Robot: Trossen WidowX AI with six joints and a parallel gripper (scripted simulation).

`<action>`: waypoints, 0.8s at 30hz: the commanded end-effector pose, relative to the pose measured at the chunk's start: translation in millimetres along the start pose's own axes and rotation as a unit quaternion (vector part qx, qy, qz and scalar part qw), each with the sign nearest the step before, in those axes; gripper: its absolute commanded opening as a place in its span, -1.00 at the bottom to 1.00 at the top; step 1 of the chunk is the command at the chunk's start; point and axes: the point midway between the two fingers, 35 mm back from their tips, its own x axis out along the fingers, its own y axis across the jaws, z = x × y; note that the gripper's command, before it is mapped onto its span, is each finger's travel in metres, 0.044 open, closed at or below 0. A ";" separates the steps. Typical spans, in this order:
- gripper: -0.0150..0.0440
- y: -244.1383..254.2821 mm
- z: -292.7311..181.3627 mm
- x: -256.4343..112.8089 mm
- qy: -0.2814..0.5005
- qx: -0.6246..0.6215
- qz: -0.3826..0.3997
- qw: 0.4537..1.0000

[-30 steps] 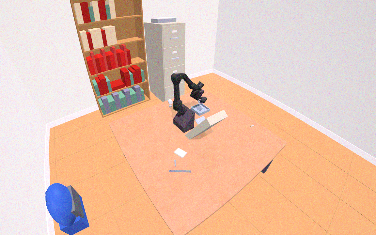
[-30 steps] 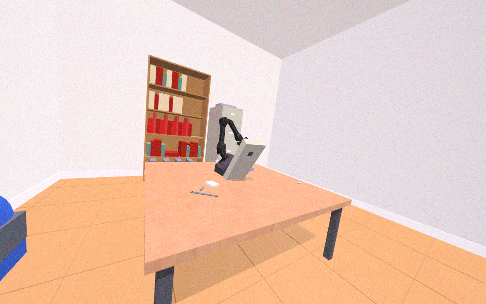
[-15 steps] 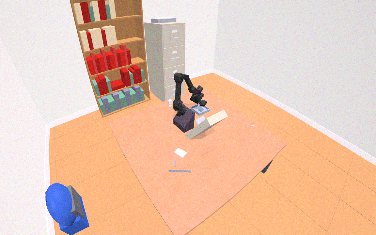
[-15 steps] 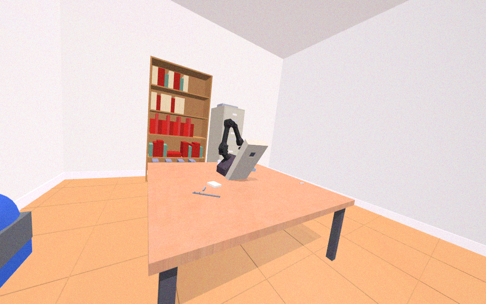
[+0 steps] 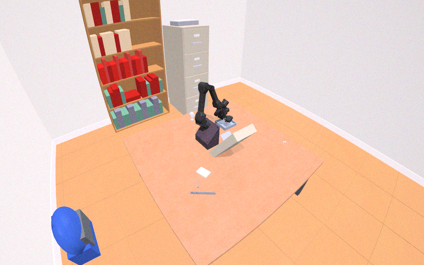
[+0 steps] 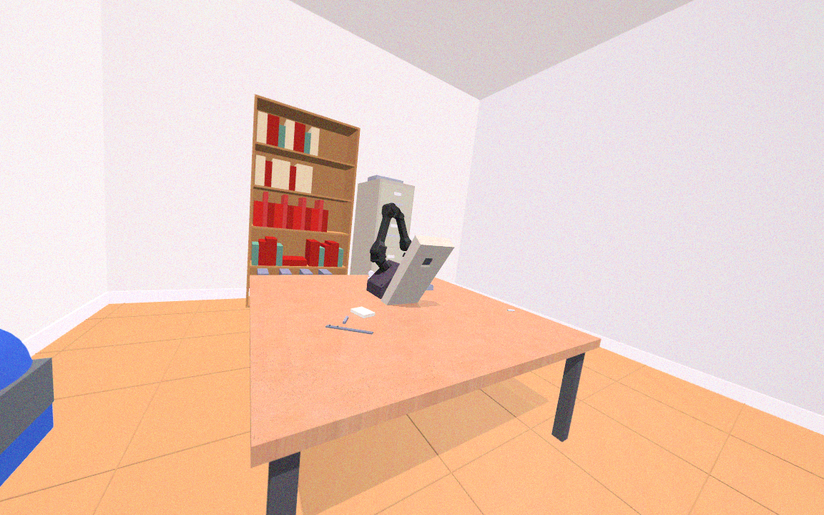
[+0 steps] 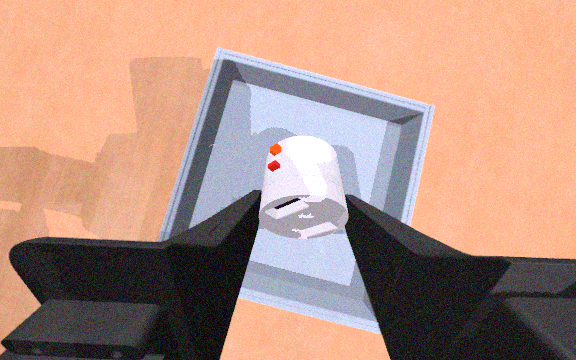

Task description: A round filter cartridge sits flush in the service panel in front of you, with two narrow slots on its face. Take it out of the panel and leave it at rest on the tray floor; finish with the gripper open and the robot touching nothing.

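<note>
The white filter cartridge [image 7: 302,175] is between my fingertips in the wrist view, with its slotted face towards the camera and two red-orange marks on its side. My gripper [image 7: 302,199] [image 5: 225,119] is shut on it, near the slotted end. The cartridge is over the inside of the blue-grey tray [image 7: 318,82] [image 5: 230,127], within its walls as seen from the wrist. I cannot tell whether its far end touches the tray floor. The service panel [image 5: 223,145] [image 6: 415,275] leans near the tray; its front face is hidden. The panel hides my gripper in the exterior view.
The arm's dark base [image 5: 207,135] stands left of the panel. A pale flat piece [image 5: 225,135] lies between tray and panel. A white block [image 5: 203,172] [image 6: 363,312] and a grey bar [image 5: 202,193] [image 6: 349,330] lie on the panel's other side.
</note>
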 end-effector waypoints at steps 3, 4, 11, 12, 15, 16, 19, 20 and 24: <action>0.49 0.0 1.0 -0.2 -0.001 0.000 0.000 1.000; 0.58 0.0 1.0 -0.2 -0.001 0.000 0.000 1.000; 1.00 0.0 1.0 -0.2 -0.001 0.000 0.000 1.000; 1.00 0.0 2.4 -1.9 -0.001 0.000 0.000 1.000; 1.00 0.1 20.4 -28.7 -0.001 0.000 0.000 1.000; 1.00 -0.1 27.1 -41.5 -0.001 0.000 0.000 1.000; 1.00 -0.5 35.4 -61.5 -0.001 0.000 0.000 1.000; 1.00 -0.5 35.4 -61.5 -0.001 0.000 0.000 1.000; 1.00 0.5 30.1 -48.6 -0.003 0.001 0.002 1.000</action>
